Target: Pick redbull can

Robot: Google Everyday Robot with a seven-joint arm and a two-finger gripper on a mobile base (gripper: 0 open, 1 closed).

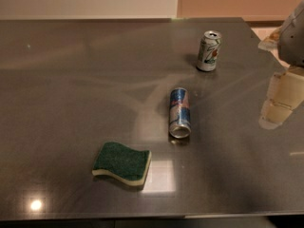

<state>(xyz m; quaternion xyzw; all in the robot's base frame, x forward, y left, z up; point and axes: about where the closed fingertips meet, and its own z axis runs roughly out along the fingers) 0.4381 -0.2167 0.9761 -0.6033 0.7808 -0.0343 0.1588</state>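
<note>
A dark grey, glossy table [71, 89] is filling almost the whole camera view, with a pale wall running behind its far edge. The redbull can [179, 112] is lying on its side near the middle of the table, a little right of centre. Its slim blue-and-silver body is pointing away from the camera, and one round silver end is facing the viewer. A red marking is showing on its side.

Farther back and to the right, a wider white-and-green can [209, 50] is standing upright, well apart from the lying can, its silver top catching light. Nearer the camera and to the left, a green sponge [122, 163] with a pale yellow underside is resting flat on the table. It is sitting near the redbull can but not touching it.

The gripper [278, 103] is hanging at the right edge of the view — cream-coloured, blocky and partly cut off by the frame, with a grey part of the arm [292, 37] above it. It is sitting to the right of the redbull can and apart from it. It is spread wide. Bright reflections are glinting on the table near its front edge.
</note>
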